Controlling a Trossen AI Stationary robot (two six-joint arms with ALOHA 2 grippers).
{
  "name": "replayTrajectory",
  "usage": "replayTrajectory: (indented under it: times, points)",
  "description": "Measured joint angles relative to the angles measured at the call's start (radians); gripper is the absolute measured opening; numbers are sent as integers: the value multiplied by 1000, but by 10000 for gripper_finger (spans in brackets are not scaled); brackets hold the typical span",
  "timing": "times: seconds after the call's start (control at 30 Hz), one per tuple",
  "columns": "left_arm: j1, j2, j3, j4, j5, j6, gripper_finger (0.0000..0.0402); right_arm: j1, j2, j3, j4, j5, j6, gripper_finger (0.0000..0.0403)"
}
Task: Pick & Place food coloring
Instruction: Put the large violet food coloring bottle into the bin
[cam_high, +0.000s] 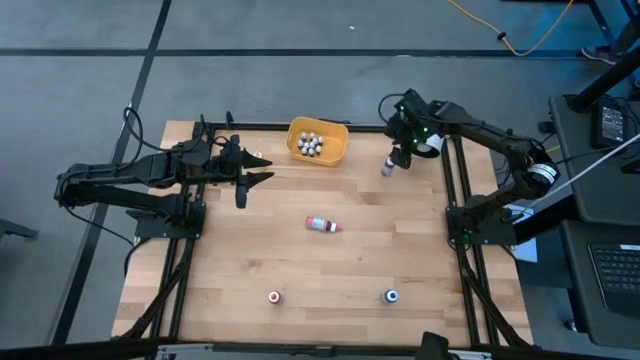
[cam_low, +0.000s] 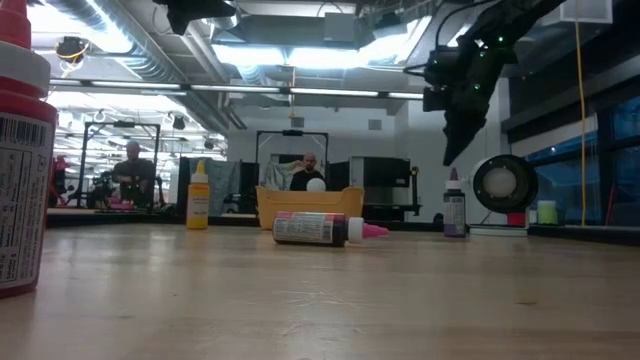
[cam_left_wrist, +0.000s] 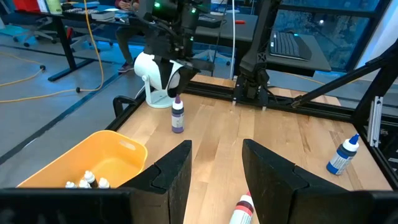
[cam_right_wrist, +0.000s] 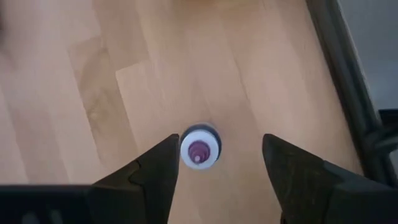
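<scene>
Red-capped bottle (cam_low: 20, 150) only at table level

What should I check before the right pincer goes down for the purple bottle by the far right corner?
1. Right pincer open: ok.
2. Purple bottle standing upright: ok.
3. Bottle centred between the fingers: not ok, it sits close to one finger in the right wrist view.
4. Pincer above the bottle, not touching: ok.
5. Orange bowl has room: ok, though some bottles already lie inside.
6. Left pincer clear of the bowl: ok, it hangs open beside it.
</scene>
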Motion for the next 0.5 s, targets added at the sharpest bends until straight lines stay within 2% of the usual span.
replayTrajectory:
  times: [0.3, 0.5]
  points:
    - [0, 0, 0, 0, 0, 0, 139, -18, -1, 0, -19, -14, 1, 291]
    - [0, 0, 0, 0, 0, 0, 139, -18, 44, 0, -36, -10, 3, 288]
